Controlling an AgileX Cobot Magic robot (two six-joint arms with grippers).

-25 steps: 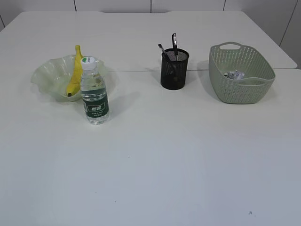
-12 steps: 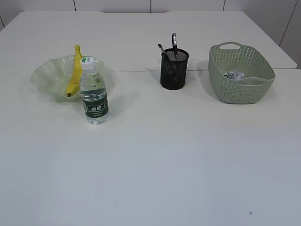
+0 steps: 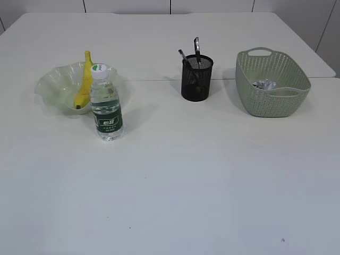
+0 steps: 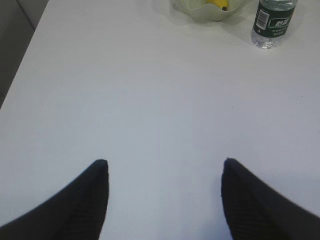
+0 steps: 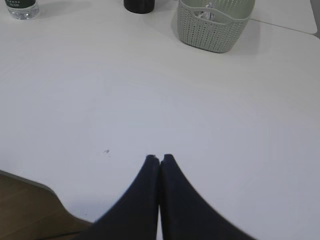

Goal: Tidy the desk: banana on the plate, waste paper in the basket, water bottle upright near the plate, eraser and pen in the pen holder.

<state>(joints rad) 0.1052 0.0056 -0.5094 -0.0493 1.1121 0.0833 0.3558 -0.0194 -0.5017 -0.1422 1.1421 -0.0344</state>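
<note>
A: Quick pass. Where's everything relative to the pincers?

B: Both arms are pulled back at the near edge of the white counter (image 3: 175,180), well apart from all items. Left pincer (image 4: 164,167) is spread wide, nothing between its dark fingers; right pincer (image 5: 159,159) is clenched tip to tip on nothing.

A: Items?

B: Yellow curved banana (image 3: 84,79) lies in the pale green wavy-rimmed translucent plate (image 3: 50,81), long axis running away from me. Clear plastic water bottle with green label and white cap (image 3: 107,103) stands upright, just beside the plate's near right rim. Black mesh metal pen holder (image 3: 197,78) has two pens sticking up; I can't make out the eraser inside. Crumpled white waste paper (image 3: 264,84) sits in the sage green perforated plastic basket (image 3: 273,101).

A: Nearer arm?

B: Left one for plate and bottle, both ahead to its right. Right one for the basket, straight ahead. Honestly looks finished to me, nothing loose.
</note>
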